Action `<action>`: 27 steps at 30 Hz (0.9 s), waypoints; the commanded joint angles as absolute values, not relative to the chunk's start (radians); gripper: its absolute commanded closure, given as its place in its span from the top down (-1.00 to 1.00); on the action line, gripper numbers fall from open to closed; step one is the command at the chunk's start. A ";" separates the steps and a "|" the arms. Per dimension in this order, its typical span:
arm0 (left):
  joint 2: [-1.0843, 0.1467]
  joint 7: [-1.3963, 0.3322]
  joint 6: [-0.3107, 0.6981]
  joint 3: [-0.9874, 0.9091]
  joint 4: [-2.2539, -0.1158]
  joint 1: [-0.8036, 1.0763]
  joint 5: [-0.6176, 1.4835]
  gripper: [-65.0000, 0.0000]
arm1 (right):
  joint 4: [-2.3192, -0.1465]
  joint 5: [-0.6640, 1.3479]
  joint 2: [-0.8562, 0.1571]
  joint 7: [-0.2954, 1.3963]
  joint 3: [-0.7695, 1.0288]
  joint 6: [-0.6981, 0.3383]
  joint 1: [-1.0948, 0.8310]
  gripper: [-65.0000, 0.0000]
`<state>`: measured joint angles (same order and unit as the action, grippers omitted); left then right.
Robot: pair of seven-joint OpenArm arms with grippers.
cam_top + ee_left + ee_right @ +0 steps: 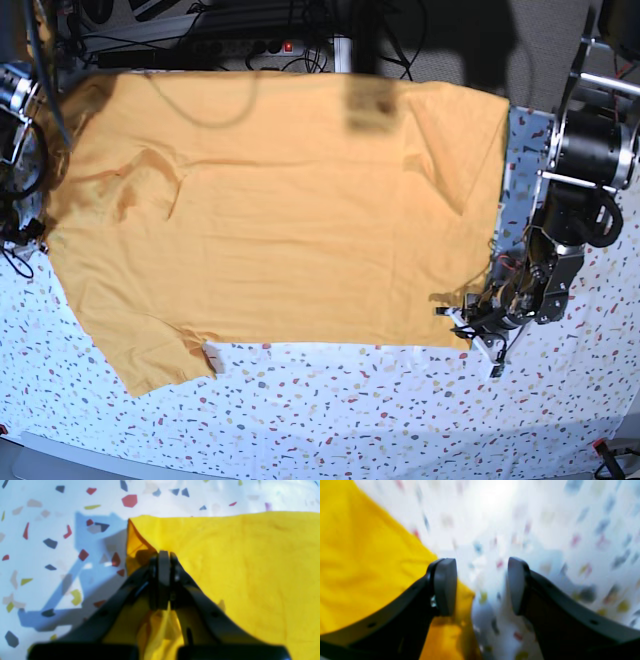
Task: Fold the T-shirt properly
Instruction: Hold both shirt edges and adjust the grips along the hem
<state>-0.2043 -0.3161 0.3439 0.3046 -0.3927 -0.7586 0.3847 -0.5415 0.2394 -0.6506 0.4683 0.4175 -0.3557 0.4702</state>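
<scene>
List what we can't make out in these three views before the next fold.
- Right pincer: open in the right wrist view; not identifiable in the base view, where the shirt's left end meets cables and the frame edge.
- Large orange-yellow cloth T-shirt: collar blurred by a dark out-of-focus object at the top of the base view.
- Left pincer: shut on the shirt's corner; the held layer count is hidden behind its pads.
- Terrazzo-patterned table cover: motion-blurred, right wrist view.

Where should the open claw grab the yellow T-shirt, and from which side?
Best guess: the loose edge of the T-shirt just beside the open right claw. Come in low from the bare table side, so one finger slips under the cloth, which lies flat and thin there. The left claw is shut on another corner, so matching grips could lift it evenly.
</scene>
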 commanded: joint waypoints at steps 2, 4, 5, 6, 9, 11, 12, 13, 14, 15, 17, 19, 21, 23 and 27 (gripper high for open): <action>-0.211 -0.298 0.348 0.302 -0.408 -0.798 0.394 -1.00 | -0.559 0.246 -0.691 0.446 0.427 -0.392 0.485 -0.04; -0.211 -0.298 0.348 0.302 -0.408 -0.798 0.394 -1.00 | -0.559 0.247 -0.685 0.459 0.424 -0.421 0.477 -0.04; -0.210 -0.298 0.348 0.302 -0.408 -0.798 0.395 -1.00 | -0.559 0.249 -0.680 0.461 0.424 -0.441 0.471 -0.04; -0.210 -0.298 0.348 0.302 -0.408 -0.798 0.397 -1.00 | -0.559 0.255 -0.675 0.465 0.424 -0.454 0.470 -0.04; -0.204 -0.298 0.348 0.302 -0.408 -0.798 0.401 -1.00 | -0.559 0.290 -0.659 0.477 0.424 -0.483 0.465 -0.04; -0.196 -0.299 0.348 0.302 -0.408 -0.798 0.401 -1.00 | -0.559 0.296 -0.651 0.481 0.424 -0.515 0.466 -0.04; -0.194 -0.298 0.348 0.302 -0.408 -0.798 0.401 -1.00 | -0.559 0.296 -0.650 0.484 0.424 -0.523 0.466 -0.04; -0.193 -0.298 0.348 0.302 -0.408 -0.798 0.401 -1.00 | -0.559 0.296 -0.648 0.488 0.424 -0.525 0.469 -0.04; -0.192 -0.297 0.348 0.302 -0.408 -0.798 0.401 -1.00 | -0.559 0.296 -0.648 0.496 0.424 -0.524 0.469 -0.04; -0.191 -0.297 0.348 0.302 -0.408 -0.798 0.401 -1.00 | -0.559 0.296 -0.648 0.502 0.424 -0.524 0.469 -0.04; -0.187 -0.294 0.348 0.302 -0.408 -0.798 0.401 -1.00 | -0.559 0.295 -0.649 0.513 0.424 -0.530 0.468 -0.04; -0.181 -0.290 0.348 0.302 -0.408 -0.798 0.401 -1.00 | -0.559 0.295 -0.648 0.531 0.424 -0.587 0.468 -0.04; -0.174 -0.290 0.348 0.302 -0.408 -0.798 0.401 -1.00 | -0.559 0.300 -0.648 0.549 0.424 -0.645 0.469 -0.04; -0.166 -0.290 0.348 0.302 -0.408 -0.798 0.401 -1.00 | -0.559 0.326 -0.649 0.556 0.423 -0.663 0.469 -0.04; -0.161 -0.290 0.348 0.302 -0.408 -0.798 0.401 -1.00 | -0.559 0.352 -0.652 0.561 0.423 -0.667 0.477 -0.04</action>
<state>-0.1535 -0.3138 0.3439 0.3046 -0.3927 -0.7589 0.3893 -0.5495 0.3431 -0.6350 0.5514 0.4240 -0.6437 0.4545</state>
